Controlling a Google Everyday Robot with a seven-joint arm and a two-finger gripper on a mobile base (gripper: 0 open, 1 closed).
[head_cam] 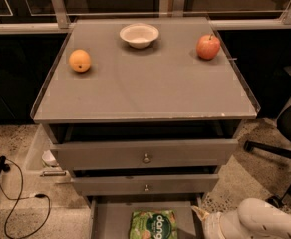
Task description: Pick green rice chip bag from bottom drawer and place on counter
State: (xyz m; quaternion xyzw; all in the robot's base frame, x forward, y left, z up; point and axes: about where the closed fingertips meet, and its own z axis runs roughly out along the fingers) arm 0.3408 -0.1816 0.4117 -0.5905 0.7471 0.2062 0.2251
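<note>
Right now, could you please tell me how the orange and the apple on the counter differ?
The orange is yellow-orange, while the apple is red. The orange sits towards the left of the counter, and the apple sits towards the right and a little farther back. The apple shows a stem; the orange does not. Both are round fruit flanking the bowl. The gripper is low down, right of the bottom drawer.

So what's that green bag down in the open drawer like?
The green rice chip bag is crinkly bright green foil with white "dang" lettering and pale chip pictures. It lies flat, face up, on the grey floor of the pulled-out bottom drawer, its lower edge out of frame. Nothing else touches it; the pincer hangs apart, to its right.
</note>
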